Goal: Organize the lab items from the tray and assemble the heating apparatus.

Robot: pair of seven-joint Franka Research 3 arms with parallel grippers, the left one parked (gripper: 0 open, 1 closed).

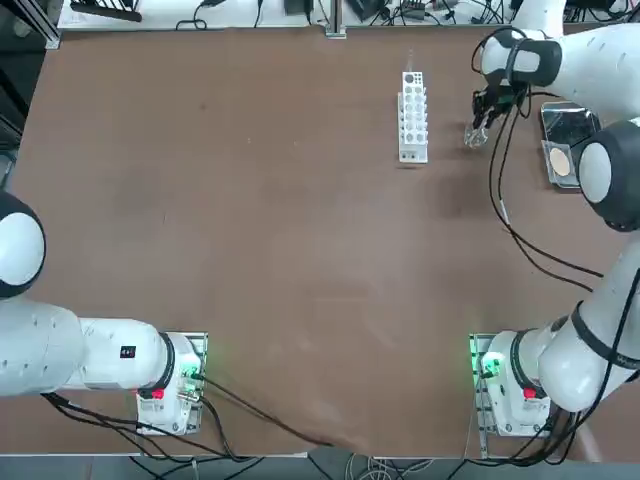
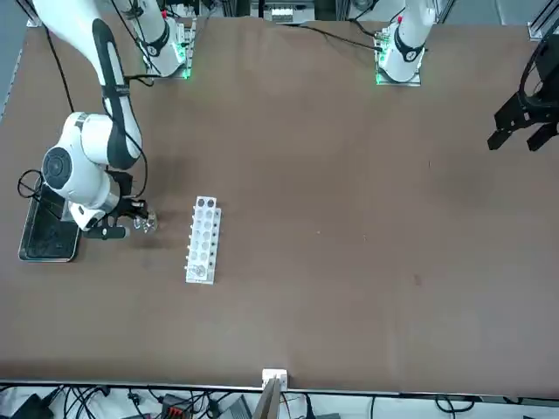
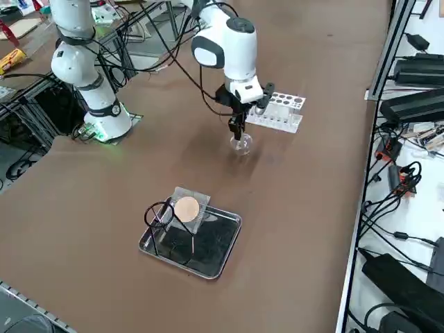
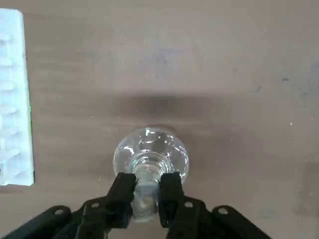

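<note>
Right claw (image 4: 147,191) grips glass burner (image 4: 151,154); neck hidden.

No legible text, label, brand, number or sign was found in any view: the white rack (image 1: 413,116), the metal tray (image 3: 215,255), the arms and the worktop (image 1: 260,230) all carried no readable marking.

Brown table (image 1: 250,250), cables (image 3: 388,201) alongside
</note>
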